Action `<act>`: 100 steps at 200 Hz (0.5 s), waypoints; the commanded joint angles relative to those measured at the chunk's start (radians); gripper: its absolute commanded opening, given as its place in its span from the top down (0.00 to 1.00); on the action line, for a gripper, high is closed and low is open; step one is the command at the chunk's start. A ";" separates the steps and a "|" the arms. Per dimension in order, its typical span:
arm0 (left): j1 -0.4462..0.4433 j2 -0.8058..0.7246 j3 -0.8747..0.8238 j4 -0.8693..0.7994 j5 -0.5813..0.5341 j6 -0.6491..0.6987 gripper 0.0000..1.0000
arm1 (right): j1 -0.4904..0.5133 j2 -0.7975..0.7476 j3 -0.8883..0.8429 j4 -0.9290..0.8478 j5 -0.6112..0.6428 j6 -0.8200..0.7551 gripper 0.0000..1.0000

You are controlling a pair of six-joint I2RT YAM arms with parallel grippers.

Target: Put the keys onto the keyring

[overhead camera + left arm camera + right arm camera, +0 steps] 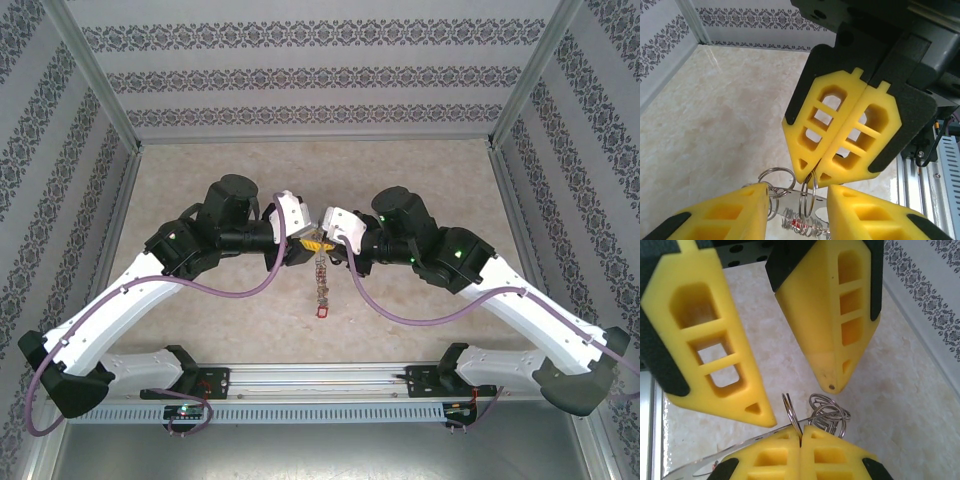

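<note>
Two claws meet above the beige desk (250, 170). The right claw (810, 172) is clamped on the keyring (791, 412), small keys (320, 280) and a red tag (322, 311) dangling below. The left claw (799, 404) stands parted around the rings, gripping nothing.

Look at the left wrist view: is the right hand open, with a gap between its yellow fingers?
No: the right hand is shut tight, pinching a thin metal ring at its tip.

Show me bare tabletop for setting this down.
Crowded: the centre, where left end effector and right end effector meet at the keyring. Widest free patch: tabletop between them and back wall. Smaller patches lie between the dangling keys and the left arm, likewise the right arm.
</note>
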 commanded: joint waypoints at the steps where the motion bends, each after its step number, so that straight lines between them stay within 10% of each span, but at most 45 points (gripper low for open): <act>1: -0.013 0.000 0.015 0.029 -0.004 0.008 0.69 | -0.006 -0.002 0.052 0.029 0.003 0.001 1.00; 57: -0.014 0.015 0.004 0.039 0.001 0.004 0.74 | -0.006 -0.001 0.052 0.042 -0.020 0.007 1.00; 100: -0.016 0.007 -0.007 0.066 0.008 0.001 0.97 | -0.005 -0.006 0.039 0.045 -0.025 0.006 1.00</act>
